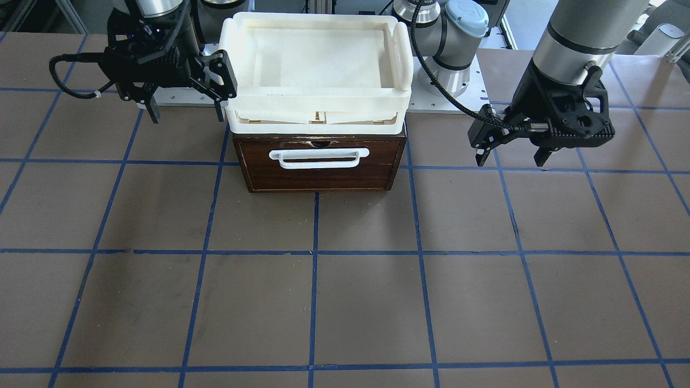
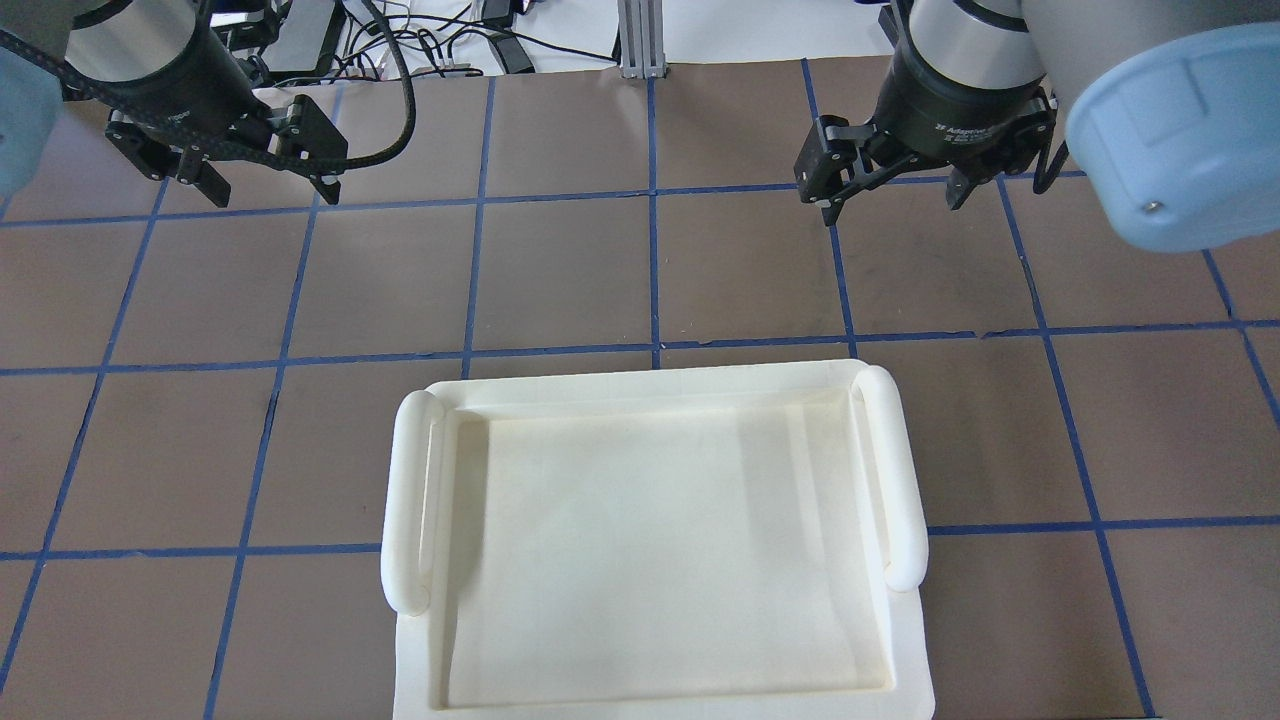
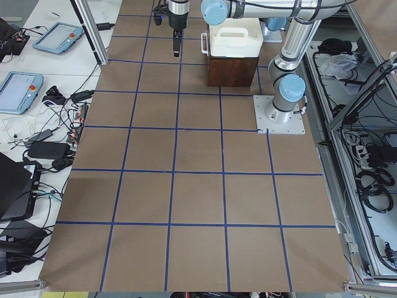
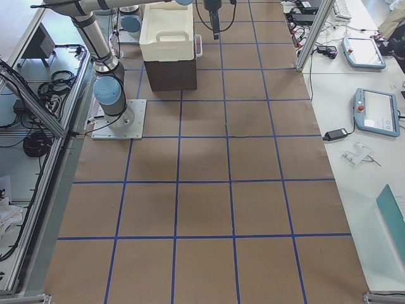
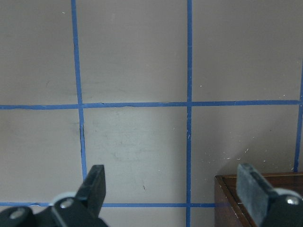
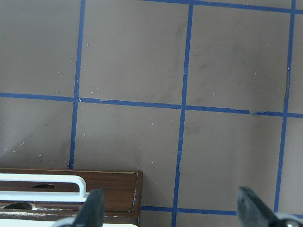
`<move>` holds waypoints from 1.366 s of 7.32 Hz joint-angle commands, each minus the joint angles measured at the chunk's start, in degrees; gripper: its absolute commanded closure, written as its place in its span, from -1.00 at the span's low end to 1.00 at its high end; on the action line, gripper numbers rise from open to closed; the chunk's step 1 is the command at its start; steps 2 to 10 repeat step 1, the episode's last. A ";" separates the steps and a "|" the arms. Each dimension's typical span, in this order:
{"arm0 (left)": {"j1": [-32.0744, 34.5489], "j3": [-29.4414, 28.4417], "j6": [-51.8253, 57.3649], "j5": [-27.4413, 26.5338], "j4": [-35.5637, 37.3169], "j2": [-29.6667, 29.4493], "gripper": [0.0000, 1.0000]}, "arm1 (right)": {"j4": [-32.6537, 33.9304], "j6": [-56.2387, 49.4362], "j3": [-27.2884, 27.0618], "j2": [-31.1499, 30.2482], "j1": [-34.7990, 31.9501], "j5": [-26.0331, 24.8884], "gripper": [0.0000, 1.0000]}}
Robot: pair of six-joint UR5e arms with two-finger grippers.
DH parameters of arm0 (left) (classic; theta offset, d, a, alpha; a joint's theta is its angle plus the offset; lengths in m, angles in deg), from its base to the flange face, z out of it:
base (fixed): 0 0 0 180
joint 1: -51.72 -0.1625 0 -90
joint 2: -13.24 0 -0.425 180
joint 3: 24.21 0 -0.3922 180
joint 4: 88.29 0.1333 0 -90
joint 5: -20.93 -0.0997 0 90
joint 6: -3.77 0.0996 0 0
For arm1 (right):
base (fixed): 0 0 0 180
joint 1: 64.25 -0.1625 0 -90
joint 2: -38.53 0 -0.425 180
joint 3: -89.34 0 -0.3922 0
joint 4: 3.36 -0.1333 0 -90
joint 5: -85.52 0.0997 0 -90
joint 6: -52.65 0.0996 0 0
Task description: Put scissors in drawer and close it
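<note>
The scissors show in no view. The drawer [image 1: 323, 178] sits shut, flush in the dark brown box, its white loop handle [image 1: 319, 158] facing the table's open side. My left gripper [image 1: 511, 160] hangs open and empty above the table beside the box; it also shows in the overhead view [image 2: 272, 192] and the left wrist view [image 5: 174, 189]. My right gripper [image 1: 186, 116] is open and empty on the box's other side, close to the tray's corner; it also shows in the overhead view [image 2: 890, 205]. The right wrist view shows the handle [image 6: 47, 182] at lower left.
A cream-white plastic tray [image 1: 318, 97] rests on top of the box and covers it in the overhead view [image 2: 640, 385]. The brown table has a blue tape grid. The box's corner [image 5: 255, 203] shows under the left gripper's finger.
</note>
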 commanded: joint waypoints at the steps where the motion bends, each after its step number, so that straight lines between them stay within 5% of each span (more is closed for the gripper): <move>1: 0.00 0.03 0.02 -0.02 -0.18 0.00 -1.00 | 0.00 0.00 0.00 0.00 0.00 0.09 -1.00; 10: 0.00 0.03 0.02 -0.02 -0.18 0.00 -1.00 | 0.00 0.00 0.00 0.00 0.00 0.09 -1.00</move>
